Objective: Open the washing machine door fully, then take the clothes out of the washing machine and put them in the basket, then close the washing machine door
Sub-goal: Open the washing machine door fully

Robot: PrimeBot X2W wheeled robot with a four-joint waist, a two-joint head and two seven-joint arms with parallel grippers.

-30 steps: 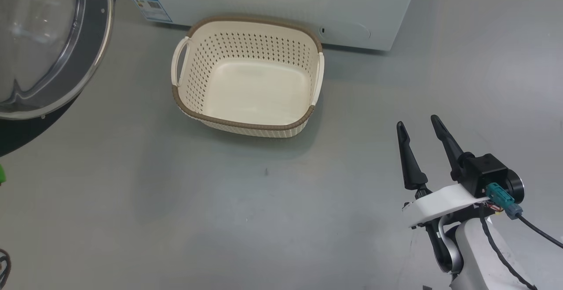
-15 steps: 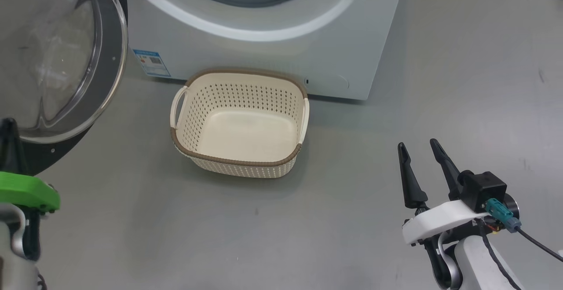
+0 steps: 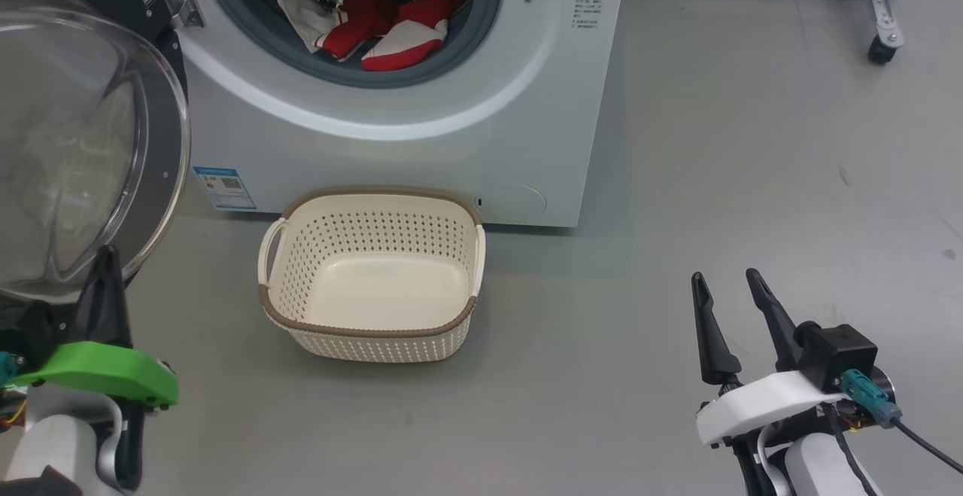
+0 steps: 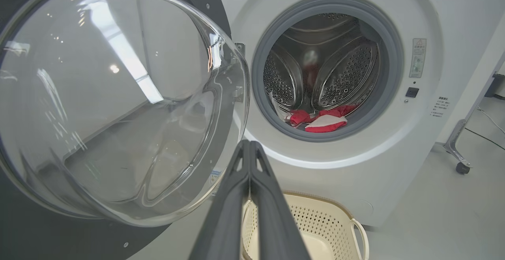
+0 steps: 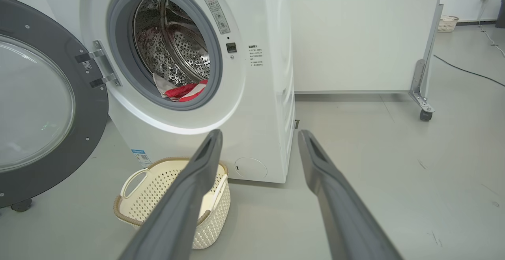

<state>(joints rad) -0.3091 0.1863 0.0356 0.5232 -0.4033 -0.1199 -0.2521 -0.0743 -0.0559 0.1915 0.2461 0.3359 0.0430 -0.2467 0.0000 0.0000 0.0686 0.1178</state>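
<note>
– Red-and-white jersey clothes (image 3: pixel 399 29) are lying in the big white washing machine (image 3: pixel 421 150), top centre; black-rimmed glass door (image 3: pixel 75 150) is hanging open, upper left.
– Left gripper (image 3: pixel 105 251), lower left, is pressing its fingers together; right gripper (image 3: pixel 724 276), lower right, is holding them apart. Cream perforated plastic basket (image 3: pixel 369 330) is sitting centre frame.

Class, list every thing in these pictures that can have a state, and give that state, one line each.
washing machine door: open, swung wide
clothes: inside the washing machine, none taken out
basket: upright, empty
left gripper: shut, holding nothing
right gripper: open, holding nothing
</note>
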